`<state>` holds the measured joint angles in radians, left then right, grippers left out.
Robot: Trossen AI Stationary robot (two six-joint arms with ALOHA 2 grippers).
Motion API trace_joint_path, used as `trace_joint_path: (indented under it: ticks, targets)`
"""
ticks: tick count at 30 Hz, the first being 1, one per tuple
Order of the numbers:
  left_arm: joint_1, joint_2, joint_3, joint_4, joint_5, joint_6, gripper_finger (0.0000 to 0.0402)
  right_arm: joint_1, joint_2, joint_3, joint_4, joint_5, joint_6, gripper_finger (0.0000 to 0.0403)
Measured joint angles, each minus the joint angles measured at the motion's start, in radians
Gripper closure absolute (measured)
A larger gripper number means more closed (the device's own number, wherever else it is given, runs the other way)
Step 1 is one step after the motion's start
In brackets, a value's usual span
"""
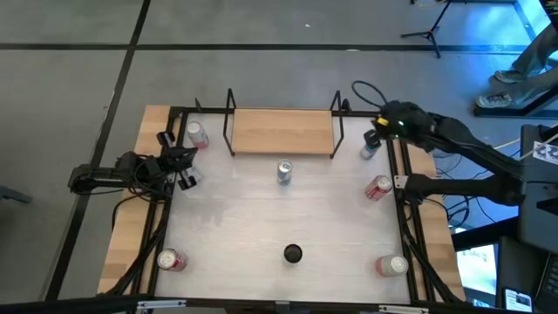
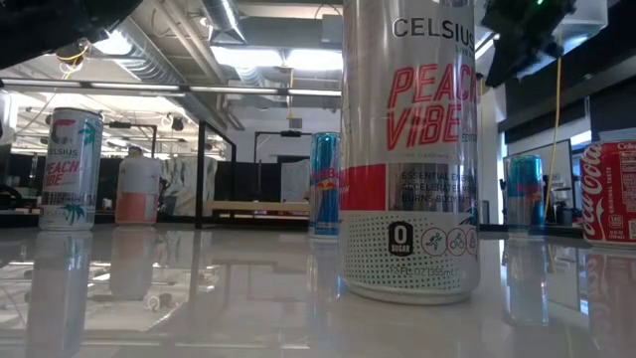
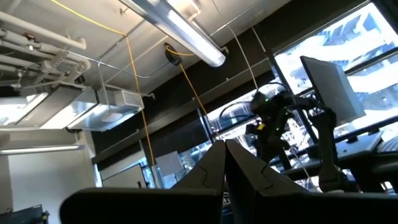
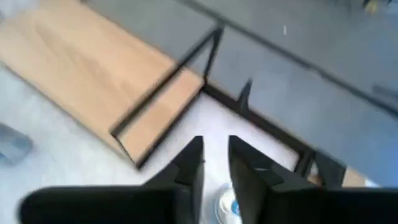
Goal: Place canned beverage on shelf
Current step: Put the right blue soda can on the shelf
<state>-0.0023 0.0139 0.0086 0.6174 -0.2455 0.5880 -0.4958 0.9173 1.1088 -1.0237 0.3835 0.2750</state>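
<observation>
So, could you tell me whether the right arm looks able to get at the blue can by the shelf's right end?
Probably yes: the right pincer hangs directly over that blue can, nothing between.

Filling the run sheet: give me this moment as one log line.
shelf: empty | right end effector: above blue can, slightly apart, nothing held | left end effector: shut, table's left edge

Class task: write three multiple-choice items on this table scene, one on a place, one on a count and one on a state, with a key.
1. Where is the right gripper?
A over the shelf's middle
B by the shelf's right end
C at the table's front edge

2. Cans on the shelf?
A none
B two
C four

3. The left gripper is
A shut
B wide open
C holding a can

Key: B, it hangs by the right uprights; A, the board is bare; A, its fingers meet with nothing between.
</observation>
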Motion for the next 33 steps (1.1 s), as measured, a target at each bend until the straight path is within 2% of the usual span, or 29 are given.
trace_joint_path:
  ticks: [8, 11, 15, 22, 33]
  targets:
    - [0.0, 0.0, 0.0, -0.005, 0.0, -0.007, 0.0395, -0.251, 0.173, 0.0, -0.145, -0.201, -0.083, 0.0173]
    - [0.0, 0.0, 0.0, -0.005, 0.0, -0.01, 0.0395, -0.3, 0.216, 0.0, -0.171, -0.208, -0.121, 0.0126]
    - [0.0, 0.0, 0.0, -0.005, 0.0, -0.01, 0.0395, -0.304, 0.249, 0.0, -0.184, -0.209, -0.15, 0.008]
    - [0.0, 0.0, 0.0, -0.004, -0.001, -0.011, 0.0395, -0.303, 0.254, -0.001, -0.217, -0.185, -0.167, 0.0046]
    - [0.0, 0.0, 0.0, -0.003, -0.001, -0.01, 0.0395, -0.303, 0.298, -0.071, -0.19, -0.224, -0.124, 0.0056]
